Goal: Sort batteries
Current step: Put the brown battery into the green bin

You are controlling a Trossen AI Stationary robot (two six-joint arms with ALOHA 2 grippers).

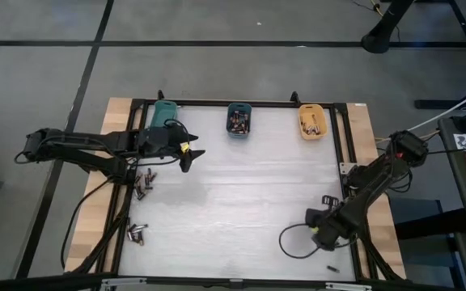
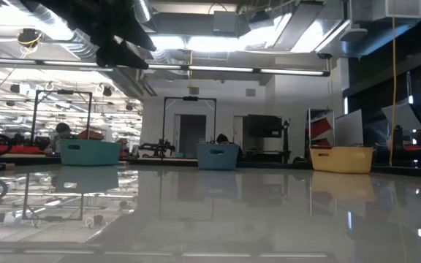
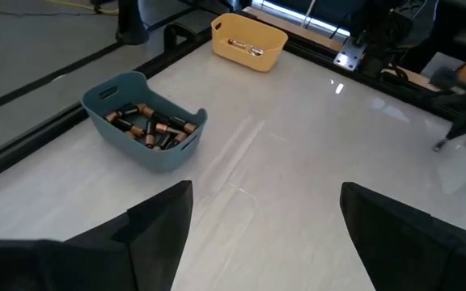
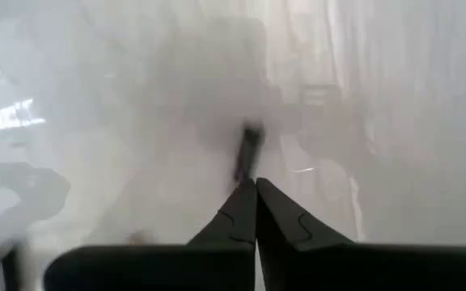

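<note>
At the near right corner of the bench (image 1: 241,234), the right hand (image 4: 255,187) is down at the surface with its fingers pinched fully together. In the right wrist view a dark battery (image 4: 247,153) lies just past the fingertips, apparently outside them, so the grip looks to have closed on nothing. Judgement: reopen, move forward until the cell sits between the fingers, square up across its length, then close; a cell this small and round is likely to roll or squirt out of a tip pinch. A further loose cell (image 1: 331,267) lies on the bench near this hand.

At the left edge, two clusters of batteries (image 1: 143,184) remain unsorted, one close to the left arm and another (image 1: 137,234) nearer the front. They are tiny dark cylinders with pale metal ends.

Mid-bench on the left, the left hand (image 1: 191,153) hangs above the surface with fingers spread wide, holding nothing.

Along the far edge stand three bins: the teal bin (image 1: 165,114), the blue bin (image 1: 239,119) holding dark cells with coppery bands, and the orange bin (image 1: 311,121) holding a few.
</note>
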